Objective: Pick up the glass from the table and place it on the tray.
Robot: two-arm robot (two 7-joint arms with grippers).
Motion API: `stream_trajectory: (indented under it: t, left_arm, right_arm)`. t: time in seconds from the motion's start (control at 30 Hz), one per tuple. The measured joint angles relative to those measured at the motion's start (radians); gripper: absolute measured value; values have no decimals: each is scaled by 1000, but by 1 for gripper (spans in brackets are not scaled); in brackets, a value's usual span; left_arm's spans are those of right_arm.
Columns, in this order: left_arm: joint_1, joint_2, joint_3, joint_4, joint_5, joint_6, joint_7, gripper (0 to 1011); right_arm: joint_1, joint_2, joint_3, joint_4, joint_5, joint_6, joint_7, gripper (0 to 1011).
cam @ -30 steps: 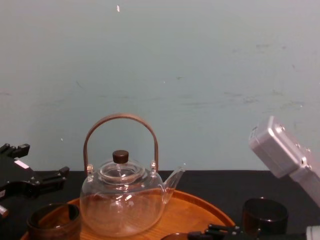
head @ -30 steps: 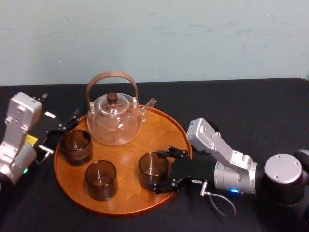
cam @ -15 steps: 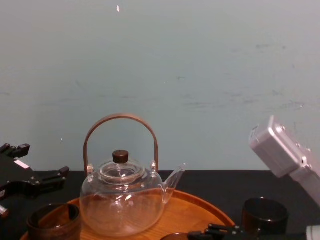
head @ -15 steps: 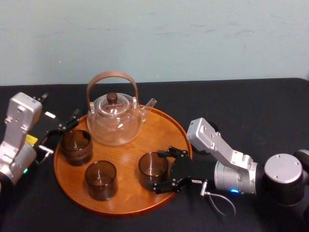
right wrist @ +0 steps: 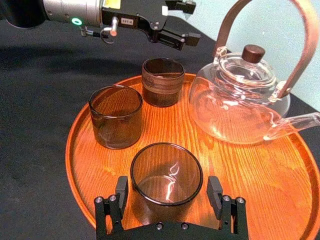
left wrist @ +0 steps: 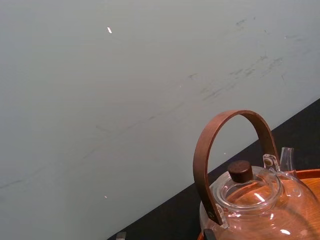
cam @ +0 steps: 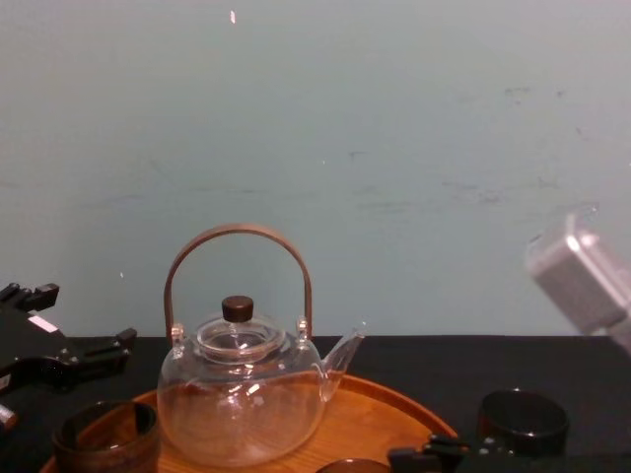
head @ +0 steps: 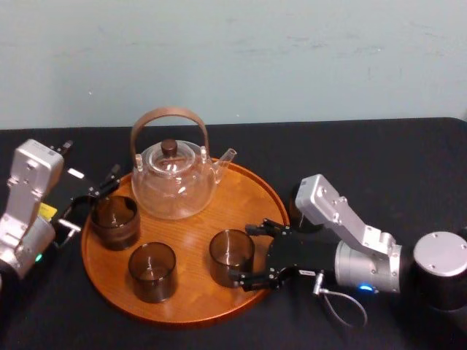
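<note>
The left gripper (head: 90, 201) is hanging spread open at the left rim of the tray (head: 190, 295); the glass (right wrist: 166, 181), short, round, smoky brown and see-through, is standing upright on the tray's right part; the right gripper (head: 242, 255) is gaping wide, one finger on either side of it, above the tray.

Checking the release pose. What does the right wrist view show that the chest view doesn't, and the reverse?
Right wrist adds: the right gripper open, its fingers either side of the near glass standing on the tray, plus a second glass beside it.
Chest adds: another dark glass on the table, to the right of the tray and off it.
Both: the teapot, the tray, the left gripper and the far glass next to it.
</note>
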Motion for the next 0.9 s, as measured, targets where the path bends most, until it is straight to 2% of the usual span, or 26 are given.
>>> stream_trajectory:
  t: [0.27,0.57,0.73,0.9]
  left_arm:
    - [0,0,0,0,0,0,0,1001]
    - [0,0,0,0,0,0,0,1001]
    - [0,0,0,0,0,0,0,1001]
    - [0,0,0,0,0,0,0,1001]
  right_arm:
    - [-40,51,28,-63,31,2,2,1002]
    - [-110,129,76,-142,70,-9,-6,1002]
    - [-165,183,124,-186,100,-23,-25,1003]
    - [-203,210,161,-203,118,-30,-44,1002]
